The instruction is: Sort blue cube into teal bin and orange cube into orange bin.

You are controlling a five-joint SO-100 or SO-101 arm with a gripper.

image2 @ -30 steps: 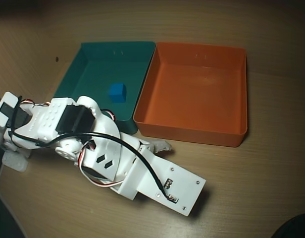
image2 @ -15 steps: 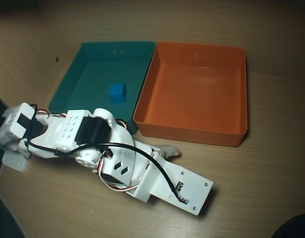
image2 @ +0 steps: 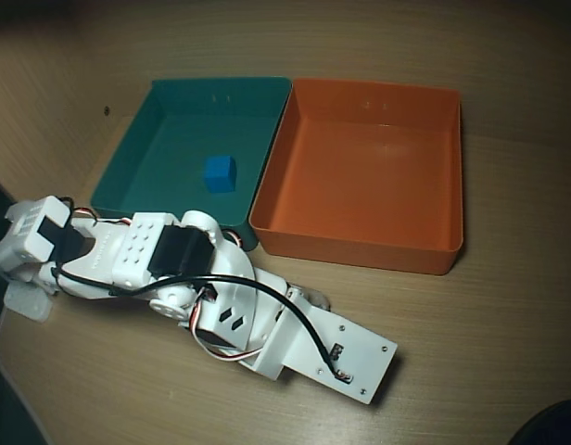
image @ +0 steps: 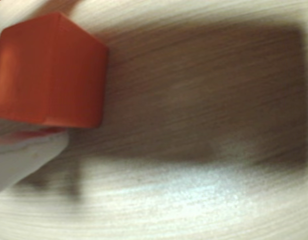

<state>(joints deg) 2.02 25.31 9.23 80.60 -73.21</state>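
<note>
From above, the blue cube already sits inside the teal bin, a little right of its middle, so that half of the job looks done; the orange bin beside it on the right is bare. The orange cube does not show from above at all, being hidden under the white arm that lies low over the near part of the wooden table, just short of the bins' near walls. In the wrist view the cube fills the upper left corner, blurred but plainly a crisp-edged block, with a pale finger pressed up against its lower face. Only that one finger shows, so whether the gripper has closed on the cube or merely rests against it I cannot tell. The cube looks small, rigid and light, probably plastic or foam, with matte faces that ought to give decent friction. It should not crush or deform, and a fall would hardly harm it. The sensible hold is across two opposite flat faces, square on and near the middle, since pinching across an edge or corner would likely make it twist or pop out. Being so light, it could skid on the smooth wood if nudged from one side only.
</note>
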